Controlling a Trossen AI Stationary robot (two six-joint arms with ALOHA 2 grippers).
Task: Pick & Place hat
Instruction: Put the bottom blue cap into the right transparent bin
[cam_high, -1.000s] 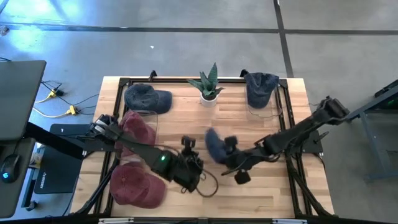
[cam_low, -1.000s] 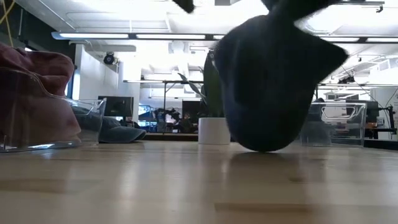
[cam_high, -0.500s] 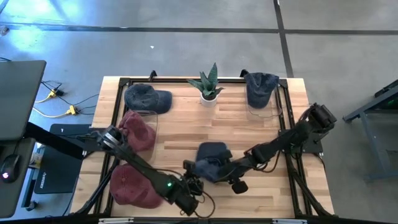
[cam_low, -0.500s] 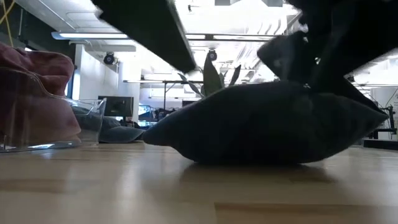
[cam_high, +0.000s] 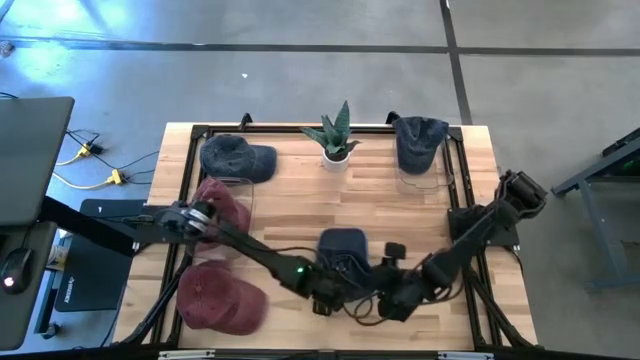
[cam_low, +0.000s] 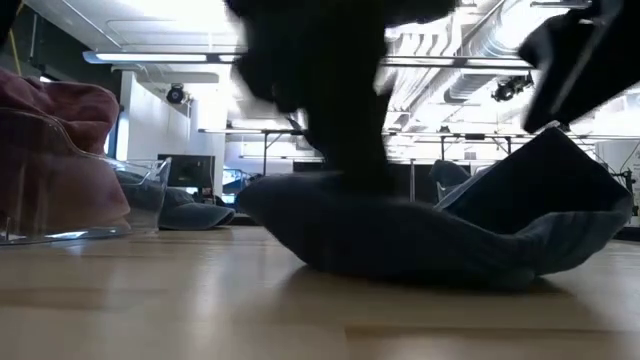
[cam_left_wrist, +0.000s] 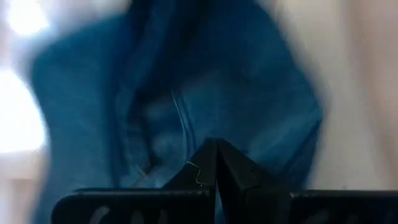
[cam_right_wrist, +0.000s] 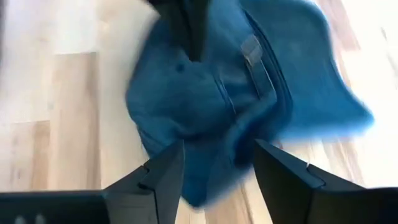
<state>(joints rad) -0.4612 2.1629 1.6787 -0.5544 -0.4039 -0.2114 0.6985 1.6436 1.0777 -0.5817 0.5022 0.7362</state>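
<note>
A blue hat (cam_high: 343, 248) lies on the wooden table (cam_high: 420, 215) near the middle of its near edge, with its back strap (cam_right_wrist: 252, 46) showing and one side raised (cam_low: 560, 170). My left gripper (cam_left_wrist: 216, 163) is shut and comes down onto the hat (cam_low: 340, 150) from the near left. My right gripper (cam_right_wrist: 217, 177) stands open at the hat's near right side. Its fingers (cam_right_wrist: 163, 174) are spread on either side of the hat's edge and hold nothing. My left gripper meets the hat's cloth (cam_left_wrist: 186, 124) with its shut fingertips, slanting down from above. Blur keeps me from telling which part of the hat they are on. The hat rests on the table under them.
Two red hats sit at the left, one (cam_high: 215, 300) near the front edge and one (cam_high: 222, 205) on a clear stand. Another blue hat (cam_high: 235, 158) lies at the far left. A potted plant (cam_high: 335, 140) stands at the far middle, and a blue hat on a clear stand (cam_high: 420, 142) at the far right.
My right gripper has lowered the hanging blue hat onto the table, opened and let go, then drawn back toward the near right. The hat now lies spread on the wood. My left gripper, still shut, has swung toward the table's right and come onto the hat.
</note>
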